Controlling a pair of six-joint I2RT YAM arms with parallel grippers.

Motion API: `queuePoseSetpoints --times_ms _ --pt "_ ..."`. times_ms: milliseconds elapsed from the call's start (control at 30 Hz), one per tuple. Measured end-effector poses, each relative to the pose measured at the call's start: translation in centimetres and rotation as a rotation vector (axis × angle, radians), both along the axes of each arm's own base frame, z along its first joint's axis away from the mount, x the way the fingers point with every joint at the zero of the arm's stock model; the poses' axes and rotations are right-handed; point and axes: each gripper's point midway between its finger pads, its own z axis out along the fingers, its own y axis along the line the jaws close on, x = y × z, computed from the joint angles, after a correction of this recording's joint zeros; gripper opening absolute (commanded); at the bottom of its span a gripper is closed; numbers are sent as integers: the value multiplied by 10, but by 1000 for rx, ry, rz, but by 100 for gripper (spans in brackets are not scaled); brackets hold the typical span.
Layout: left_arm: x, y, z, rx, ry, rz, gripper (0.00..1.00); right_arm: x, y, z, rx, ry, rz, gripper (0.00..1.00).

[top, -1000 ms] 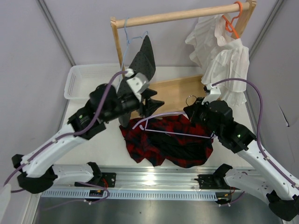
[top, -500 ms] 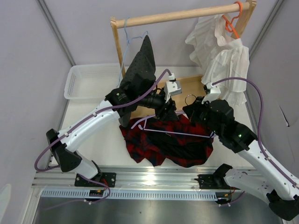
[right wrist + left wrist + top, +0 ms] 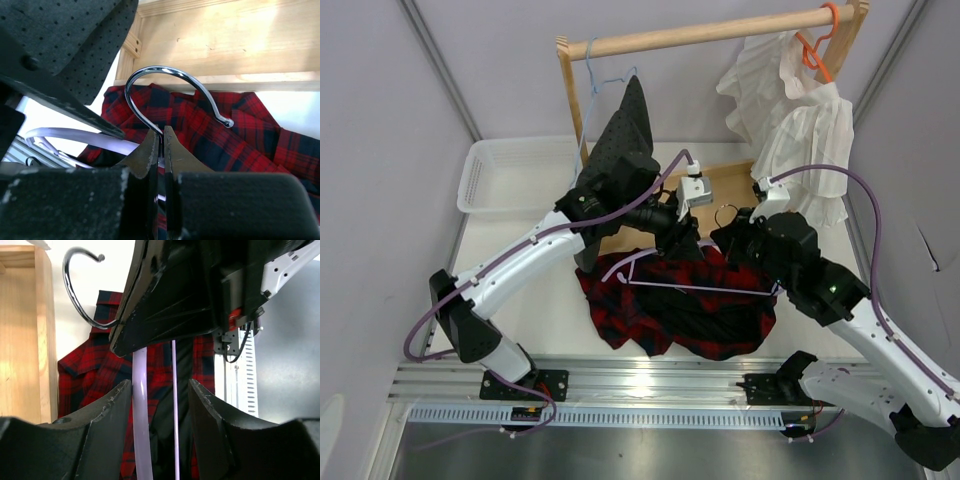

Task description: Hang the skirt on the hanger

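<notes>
The skirt (image 3: 670,305) lies crumpled on the table (image 3: 540,300), at the middle of its near edge, between the two arm bases. Its black lining shows toward the right side.

The hanger (image 3: 705,288) is held above the skirt. Its long axis runs left to right across the fabric, roughly parallel to the near edge. Its silver hook (image 3: 170,82) points toward the far edge, just short of the wooden rack base (image 3: 705,190).

Both arms meet over the hanger's neck. The right gripper (image 3: 161,137) has its jaws pressed together on the stem just under the hook, so it is the one carrying the hanger.

The left gripper (image 3: 159,395) comes in from the left with its jaws spread. In the left wrist view they straddle the lilac shoulder and the thin lower bar, and skirt fabric shows beneath both. The shoulder sits nearer one finger (image 3: 107,410), but I cannot tell whether it touches. It holds nothing.

I judge the left arm is best placed to close on the shoulder beside the neck.
</notes>
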Motion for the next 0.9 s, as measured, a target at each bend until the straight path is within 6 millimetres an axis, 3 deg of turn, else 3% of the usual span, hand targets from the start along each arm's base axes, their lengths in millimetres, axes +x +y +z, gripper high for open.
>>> queuePoseSetpoints --times_ms 333,533,600,733,767,900 --pt "26 2 -13 29 -45 110 54 1 1 12 19 -24 1 0" --pt "23 0 -14 21 -29 84 50 1 1 13 18 -23 0 0" --pt "19 -1 -14 14 -16 65 44 2 2 15 19 -24 1 0" --pt "12 -2 -12 1 8 28 6 4 4 19 12 -28 5 0" --pt "13 -1 -13 6 14 33 1 3 4 20 8 -25 9 0" --pt "13 0 -13 -1 18 20 0 5 5 20 -14 -6 8 0"
